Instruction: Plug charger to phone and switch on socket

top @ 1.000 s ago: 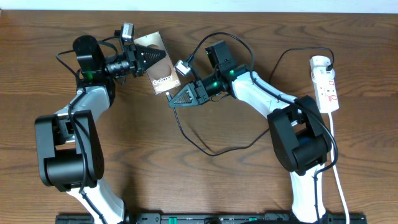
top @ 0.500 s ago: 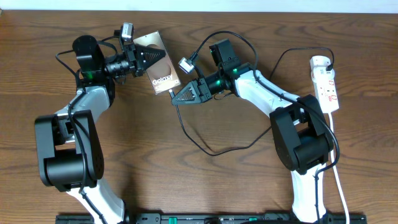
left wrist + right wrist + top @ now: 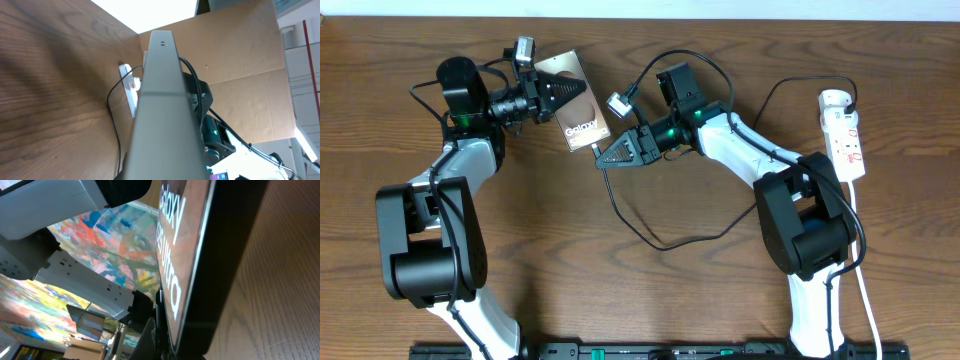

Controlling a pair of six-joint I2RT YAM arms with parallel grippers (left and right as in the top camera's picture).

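Overhead: both grips closed.
Left tool (image 3: pixel 552 92) clamped on upper-left edge of phone (image 3: pixel 582 108); right tool (image 3: pixel 603 160) pinched shut on charger (image 3: pixel 665 247) tip, just beside phone's lower end; socket (image 3: pixel 846 135) well apart at right of tabletop (image 3: pixel 650 310).

The phone (image 3: pixel 582 108) was a flat dark slab with a glossy brownish face and white "Galaxy" lettering toward its lower end. It was held tilted above the far middle of the table (image 3: pixel 620 300), one edge clamped in the left tool (image 3: pixel 558 92). The charger (image 3: pixel 700 238), a thin black cable, was pinched in the right tool (image 3: pixel 603 160) right at the phone's lower end. From there it looped slack across the wood and climbed to the far end of the socket (image 3: pixel 844 135). The socket, a white strip with red markings, lay lengthwise by the table's right edge, its white cord trailing toward the near side.
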